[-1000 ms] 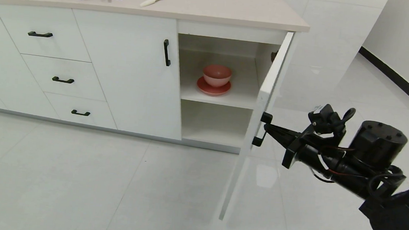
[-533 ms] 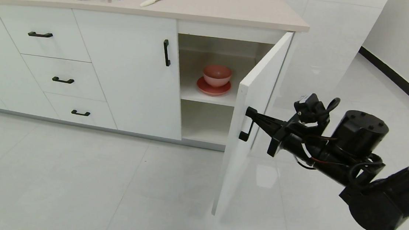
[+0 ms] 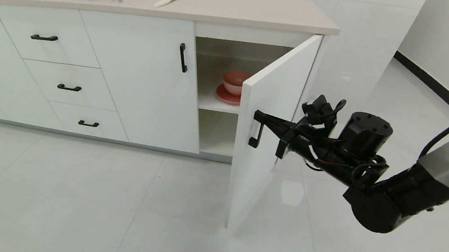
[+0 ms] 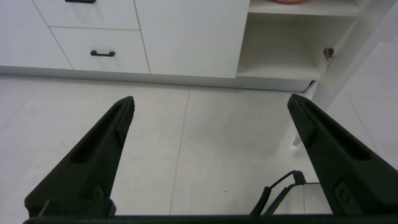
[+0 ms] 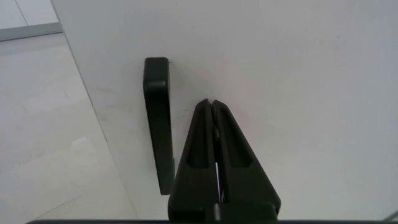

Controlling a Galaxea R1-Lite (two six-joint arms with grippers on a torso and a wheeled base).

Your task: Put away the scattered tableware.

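The right gripper [image 3: 258,117] is set against the half-shut cupboard door [image 3: 270,89].
Its fingers are pressed together, just beside the black handle [image 5: 158,118]. The pink bowl [image 3: 233,81] is stacked on its plate [image 3: 225,97] on the upper shelf [image 3: 210,101], at ten o'clock from that gripper. The left gripper [image 4: 210,109] is held wide apart above the floor [image 4: 186,155].

Lighting: bright, even and diffuse, coming from overhead. The glossy floor [image 3: 80,194] carries a pale glare patch just right of the open door [image 3: 270,93]. Dimmer zone: cupboard interior [image 3: 218,56], shaded beneath the surface [image 3: 238,9]. Shadows are weak and soft-edged. In the right wrist view the door face is evenly lit. The head view bows straight lines near its edges.
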